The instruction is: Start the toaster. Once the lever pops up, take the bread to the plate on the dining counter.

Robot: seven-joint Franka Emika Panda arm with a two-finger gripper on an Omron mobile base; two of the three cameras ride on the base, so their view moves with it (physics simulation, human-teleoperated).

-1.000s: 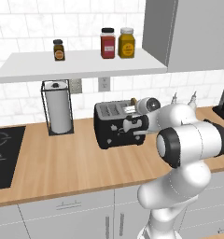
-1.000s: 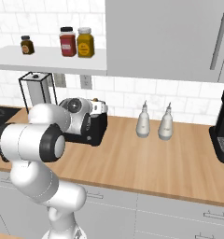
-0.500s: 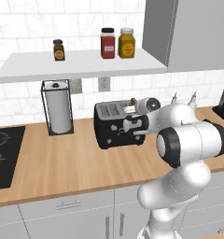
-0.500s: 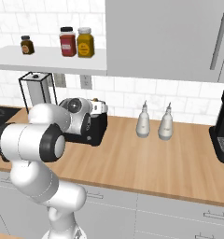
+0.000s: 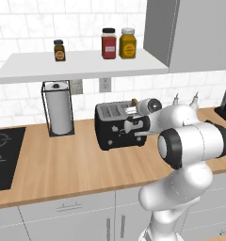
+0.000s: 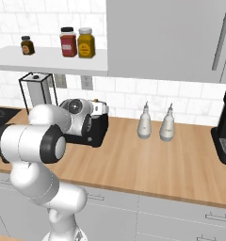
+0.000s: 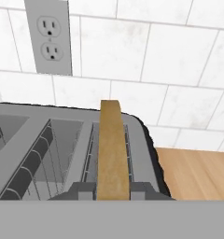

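Note:
The black toaster stands on the wood wall counter, against the tiled wall. My gripper hangs over the toaster's right end. In the hand view the tan slice of bread stands upright in the right-hand slot of the toaster, its top well above the rim. My gripper is shut on the bread, one fingertip pressed to each face. The toaster is partly hidden behind my arm in the right base view. The plate and the dining counter are out of view.
A paper towel roll stands left of the toaster, with a black cooktop further left. Two pale bottles and a black coffee machine stand to the right. A shelf with jars hangs overhead. An outlet is on the wall.
The jaws have stayed closed on the bread. The arm and the toaster have stayed where they were.

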